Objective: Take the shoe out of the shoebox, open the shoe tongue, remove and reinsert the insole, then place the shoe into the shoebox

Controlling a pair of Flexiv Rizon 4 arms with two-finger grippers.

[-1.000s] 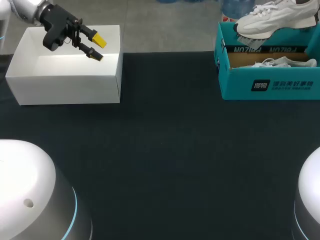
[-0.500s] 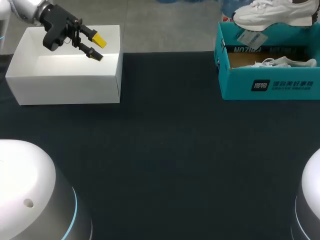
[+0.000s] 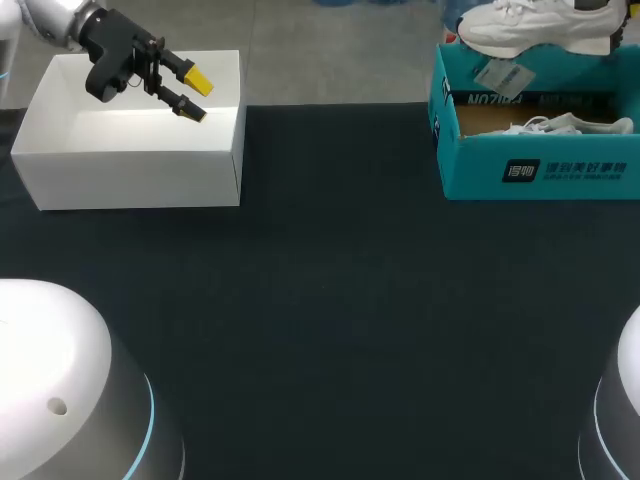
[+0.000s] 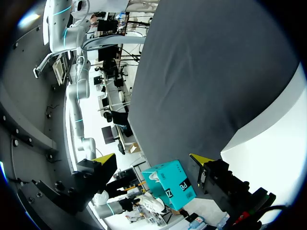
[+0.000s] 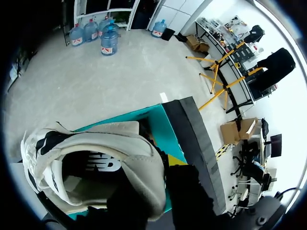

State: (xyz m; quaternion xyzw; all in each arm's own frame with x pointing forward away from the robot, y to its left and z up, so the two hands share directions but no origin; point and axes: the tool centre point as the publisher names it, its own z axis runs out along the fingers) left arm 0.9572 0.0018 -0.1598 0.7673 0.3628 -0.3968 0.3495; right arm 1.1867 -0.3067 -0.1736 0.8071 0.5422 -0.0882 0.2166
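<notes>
At the tabletop's far left corner your left gripper (image 3: 197, 97) hovers over the white box (image 3: 130, 170), fingers apart; at the far right corner the shoe (image 3: 530, 25) hangs above the teal shoebox (image 3: 540, 165); your right gripper (image 5: 158, 177) is clamped on its heel.

Black left claw (image 3: 197, 97) with yellow tips, silver arm (image 3: 50, 20), seemingly cyan-ringed white bases (image 3: 60, 380).

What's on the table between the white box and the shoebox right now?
Nothing: the head view shows only bare dark table between the white box and the shoebox.
</notes>
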